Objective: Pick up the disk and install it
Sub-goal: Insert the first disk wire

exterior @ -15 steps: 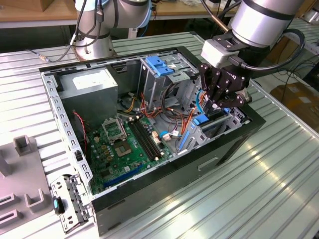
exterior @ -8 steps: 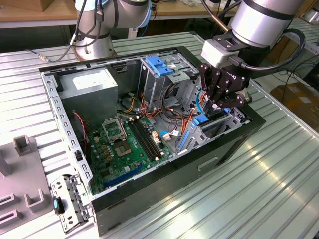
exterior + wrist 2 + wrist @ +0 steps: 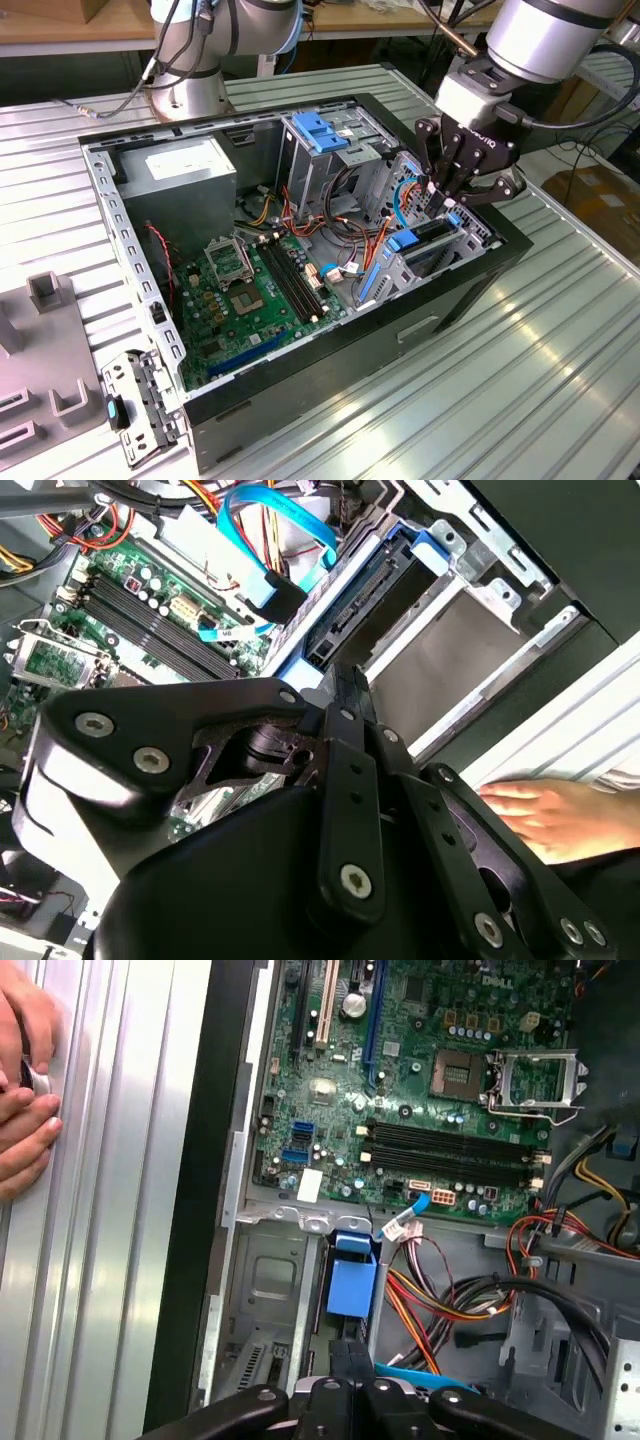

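- The gripper (image 3: 442, 198) hangs over the drive cage (image 3: 415, 275), at the end of the open computer case (image 3: 470, 295) on the exterior view's right.
- Its two dark fingers are drawn together until they all but meet. In the first wrist view the fingers (image 3: 340, 1365) run side by side with barely a gap.
- The fingertips point down at the top edge of the disk (image 3: 425, 235). I cannot tell whether they touch it or pinch its edge.
- The disk stands on edge in the cage's slot, with blue rails along both sides. In the second wrist view the disk (image 3: 365, 595) shows its dark connector edge, just past the gripper (image 3: 345, 685).
- The motherboard (image 3: 250, 290) lies flat on the case floor beside the cage, and a blue ribbon cable (image 3: 270, 520) loops next to the cage.
- A person's hand (image 3: 560, 815) rests on the ribbed metal table (image 3: 520, 400) just outside the case wall. The first wrist view shows the hand (image 3: 25, 1130) well apart from the gripper (image 3: 350, 1355).
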Controlling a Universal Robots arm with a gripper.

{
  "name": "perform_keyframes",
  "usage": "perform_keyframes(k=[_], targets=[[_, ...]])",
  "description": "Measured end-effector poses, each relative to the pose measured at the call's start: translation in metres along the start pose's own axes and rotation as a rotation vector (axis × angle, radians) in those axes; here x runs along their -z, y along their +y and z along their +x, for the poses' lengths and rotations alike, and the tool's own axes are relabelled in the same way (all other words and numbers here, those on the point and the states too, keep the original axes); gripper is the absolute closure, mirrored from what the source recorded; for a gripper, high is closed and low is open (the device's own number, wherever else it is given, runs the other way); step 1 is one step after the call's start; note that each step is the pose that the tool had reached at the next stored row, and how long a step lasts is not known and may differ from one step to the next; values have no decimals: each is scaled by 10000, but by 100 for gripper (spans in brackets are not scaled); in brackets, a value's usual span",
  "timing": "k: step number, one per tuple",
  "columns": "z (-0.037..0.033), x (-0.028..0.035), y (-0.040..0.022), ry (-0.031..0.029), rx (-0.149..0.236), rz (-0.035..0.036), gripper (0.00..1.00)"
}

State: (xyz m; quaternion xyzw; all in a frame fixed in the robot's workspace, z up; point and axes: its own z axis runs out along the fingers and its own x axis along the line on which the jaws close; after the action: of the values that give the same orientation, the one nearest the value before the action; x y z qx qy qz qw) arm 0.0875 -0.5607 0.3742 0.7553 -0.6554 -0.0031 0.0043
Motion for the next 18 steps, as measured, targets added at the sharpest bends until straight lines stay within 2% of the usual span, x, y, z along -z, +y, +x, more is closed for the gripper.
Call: perform_keyframes(k=[5,18], targets=[[4,0,-62,-2,-37,0,89],[4,0,-62,-2,-65,0,89]])
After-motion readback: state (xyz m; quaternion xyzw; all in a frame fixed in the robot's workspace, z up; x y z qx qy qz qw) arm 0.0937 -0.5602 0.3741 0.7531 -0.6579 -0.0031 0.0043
